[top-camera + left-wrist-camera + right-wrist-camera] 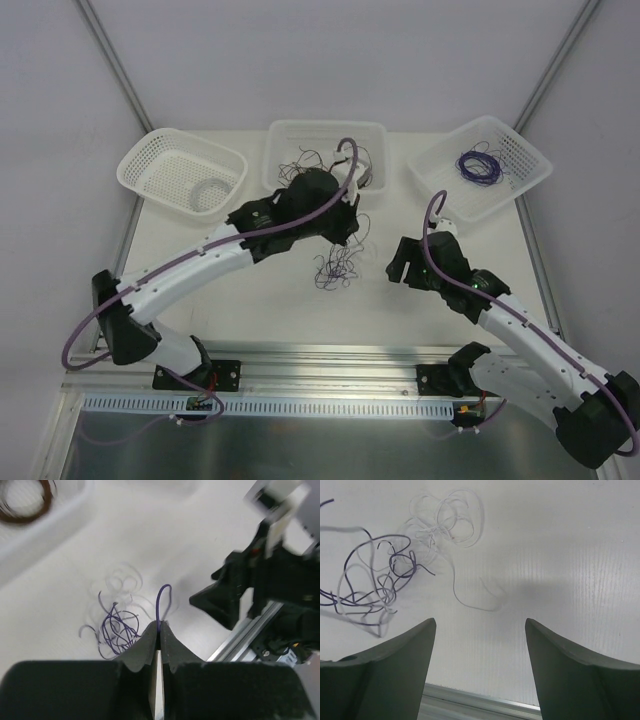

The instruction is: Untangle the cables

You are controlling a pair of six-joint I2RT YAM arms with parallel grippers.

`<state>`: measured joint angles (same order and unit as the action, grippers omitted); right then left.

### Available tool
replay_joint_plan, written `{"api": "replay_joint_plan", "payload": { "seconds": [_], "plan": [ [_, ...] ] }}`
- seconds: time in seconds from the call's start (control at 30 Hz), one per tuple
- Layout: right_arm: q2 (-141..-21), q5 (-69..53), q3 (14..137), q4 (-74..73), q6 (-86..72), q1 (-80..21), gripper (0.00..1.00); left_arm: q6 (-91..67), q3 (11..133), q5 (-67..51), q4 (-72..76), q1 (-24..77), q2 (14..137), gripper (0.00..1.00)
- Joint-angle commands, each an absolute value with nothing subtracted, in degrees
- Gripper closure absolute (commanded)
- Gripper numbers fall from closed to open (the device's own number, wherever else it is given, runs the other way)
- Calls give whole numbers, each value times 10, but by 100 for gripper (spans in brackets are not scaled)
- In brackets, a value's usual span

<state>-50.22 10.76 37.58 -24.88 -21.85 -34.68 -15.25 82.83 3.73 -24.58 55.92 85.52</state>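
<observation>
**Left claw pinches one strand; clump lies between arms**

Surface: bare room on the near side, baskets along the far edge.
The cables lie mid-surface in a loose clump with no clear long axis.
Left claw, directly over it, is closed on a purple strand.
Right claw is open and empty, with the clump ahead to its left.

the white table bears a left basket, a middle basket and a right basket along its far edge; the cables lie clumped near its centre.
</observation>
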Motion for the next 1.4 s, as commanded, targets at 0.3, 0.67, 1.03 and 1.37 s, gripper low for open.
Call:
{"api": "replay_joint_plan", "payload": {
  "seconds": [0.3,0.67,1.03,1.37],
  "plan": [
    [-467,121,403,-257,-170,-343,25,-39,966,178,-347,539,774,100],
    [-432,-70,437,-182,-49,-343,23,-98,968,105,-362,534,809,100],
    [-527,-240,461,-3,-56,-351,22,-162,972,68,-363,534,814,100],
    [-635,-239,425,85,-81,-399,36,-178,989,86,-363,530,815,100]
  ]
}}
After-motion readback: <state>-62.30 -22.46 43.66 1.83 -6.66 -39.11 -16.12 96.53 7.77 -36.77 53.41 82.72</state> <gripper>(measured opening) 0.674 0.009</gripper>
